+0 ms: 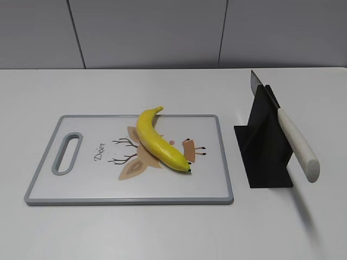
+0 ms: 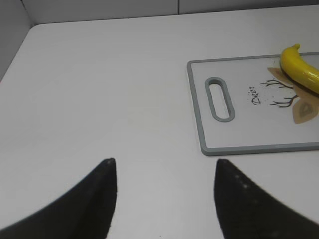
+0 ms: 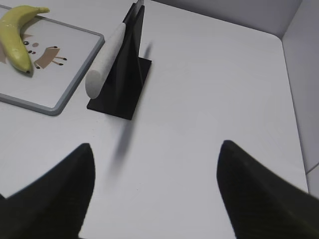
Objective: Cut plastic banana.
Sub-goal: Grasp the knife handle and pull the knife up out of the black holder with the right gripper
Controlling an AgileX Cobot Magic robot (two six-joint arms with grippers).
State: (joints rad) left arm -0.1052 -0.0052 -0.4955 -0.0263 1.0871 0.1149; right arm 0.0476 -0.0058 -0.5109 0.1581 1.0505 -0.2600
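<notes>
The yellow plastic banana (image 1: 157,142) lies whole on a white cutting board (image 1: 92,187) with a grey rim and a handle slot; it also shows in the left wrist view (image 2: 301,69) and the right wrist view (image 3: 14,42). A knife with a white handle (image 1: 297,145) rests slanted in a black stand (image 1: 264,157), right of the board; the knife (image 3: 105,62) shows in the right wrist view too. My left gripper (image 2: 164,164) is open and empty above bare table, left of the board. My right gripper (image 3: 157,149) is open and empty, in front of the stand. Neither gripper shows in the exterior view.
The white table (image 1: 162,233) ends at a grey wall at the back (image 1: 162,32). The board (image 2: 249,148) has a deer drawing under the banana. Side walls stand at the table's far left (image 2: 10,30) and far right (image 3: 304,59).
</notes>
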